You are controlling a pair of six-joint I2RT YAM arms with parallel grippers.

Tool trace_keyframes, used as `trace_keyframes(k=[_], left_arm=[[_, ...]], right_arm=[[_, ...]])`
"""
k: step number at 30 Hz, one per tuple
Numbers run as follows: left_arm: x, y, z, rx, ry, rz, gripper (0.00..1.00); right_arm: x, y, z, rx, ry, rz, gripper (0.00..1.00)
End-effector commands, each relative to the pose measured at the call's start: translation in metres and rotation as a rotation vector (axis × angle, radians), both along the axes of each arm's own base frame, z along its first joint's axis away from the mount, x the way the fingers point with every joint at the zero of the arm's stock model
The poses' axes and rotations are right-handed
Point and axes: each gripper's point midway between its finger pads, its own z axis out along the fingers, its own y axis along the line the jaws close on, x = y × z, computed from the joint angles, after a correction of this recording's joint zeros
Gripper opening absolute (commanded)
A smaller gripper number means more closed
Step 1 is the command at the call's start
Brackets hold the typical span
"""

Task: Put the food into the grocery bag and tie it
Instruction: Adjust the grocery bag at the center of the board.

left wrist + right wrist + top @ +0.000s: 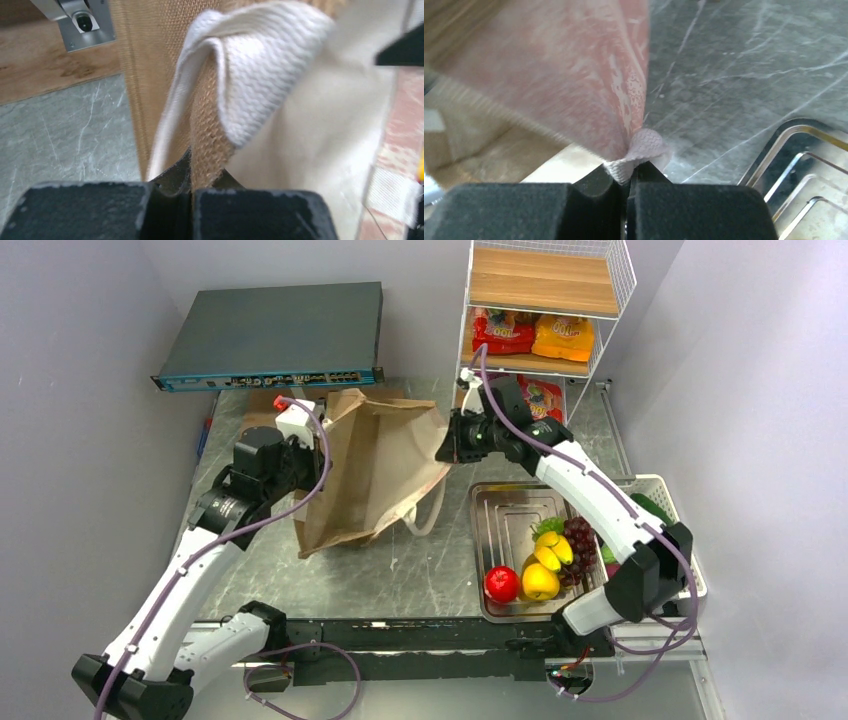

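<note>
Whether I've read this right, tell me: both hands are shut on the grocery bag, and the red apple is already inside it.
One thing is wrong. The red apple is not inside the grocery bag; it lies in the metal tray, as the top view shows. The left hand and right hand are indeed both shut on the bag.

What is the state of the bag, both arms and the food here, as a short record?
bag: on table, between the arms, untied
left arm: jaws shut on bag's edge
right arm: jaws shut on bag's edge
apple: on tray
grapes: on tray
snack packets: on rack shelf
food in bag: none seen
</note>
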Motion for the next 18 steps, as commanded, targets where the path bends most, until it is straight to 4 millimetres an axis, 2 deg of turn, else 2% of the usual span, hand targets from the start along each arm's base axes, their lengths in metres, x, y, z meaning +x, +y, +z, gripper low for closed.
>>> trace_keyframes(k=[1, 7, 8, 11, 13, 16, 18], left_arm=[[0.009, 0.004, 0.034, -0.083, -0.116, 0.065, 0.00], [0.008, -0.011, 0.028, -0.136, -0.123, 0.002, 0.01], [0.010, -0.010, 0.026, -0.130, -0.113, 0.012, 0.07], [0.014, -0.007, 0.018, -0.101, -0.065, 0.033, 0.43], [0.016, -0.009, 0.014, -0.080, -0.036, 0.020, 0.54], [0.018, -0.013, 0.008, -0.060, 0.003, 0.003, 0.56], [0.019, -0.015, 0.003, -0.053, 0.023, -0.010, 0.51]], right_arm=[[0.042, -0.021, -0.012, 0.041, 0.004, -0.068, 0.00], [0.040, -0.003, -0.009, 0.112, 0.014, -0.002, 0.00], [0.039, -0.001, -0.007, 0.118, 0.006, 0.006, 0.00], [0.031, 0.004, -0.002, 0.122, -0.012, 0.031, 0.00], [0.025, 0.009, 0.003, 0.126, -0.022, 0.048, 0.00], [0.018, 0.017, 0.014, 0.132, -0.041, 0.065, 0.00], [0.013, 0.021, 0.025, 0.146, -0.061, 0.076, 0.00]])
